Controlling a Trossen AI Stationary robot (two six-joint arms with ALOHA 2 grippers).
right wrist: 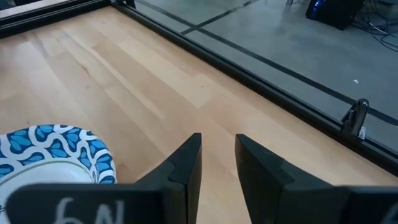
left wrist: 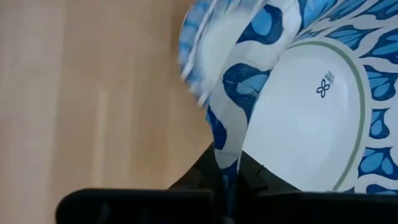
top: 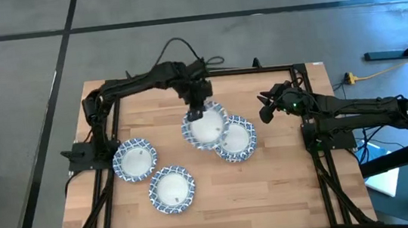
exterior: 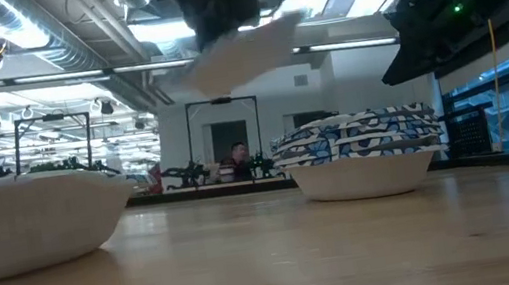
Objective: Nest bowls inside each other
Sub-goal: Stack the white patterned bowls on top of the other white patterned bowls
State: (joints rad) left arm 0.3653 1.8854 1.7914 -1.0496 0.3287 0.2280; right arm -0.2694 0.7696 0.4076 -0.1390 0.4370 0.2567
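Observation:
My left gripper (top: 197, 108) is over the table's middle, shut on a blue-and-white rimmed bowl (top: 207, 127). In the low view that bowl (exterior: 243, 51) hangs tilted and blurred, high above the wood. Just right of it, a stack of nested bowls (top: 236, 139) (exterior: 362, 152) rests on its base. Two more bowls rest on their bases toward the left: one (top: 134, 159) near the left frame, one (top: 172, 189) nearer the near edge. My right gripper (top: 265, 110) (right wrist: 217, 168) is open and hovers right of the stack, touching nothing. My left gripper holds the bowl by its patterned rim (left wrist: 225, 155), pinched between the two fingers, one inside the bowl and one outside. The fingers come from above, on the bowl's far side. The bowl is lifted clear of the table and hangs tilted below the fingers (left wrist: 205, 177).
The wooden table top (top: 273, 190) shows bare wood at its near right and far left. A black frame rail (right wrist: 261, 81) runs along the table's edges. Cables loop at the far edge (top: 182, 52). In the low view a large bowl (exterior: 24, 222) fills the left foreground.

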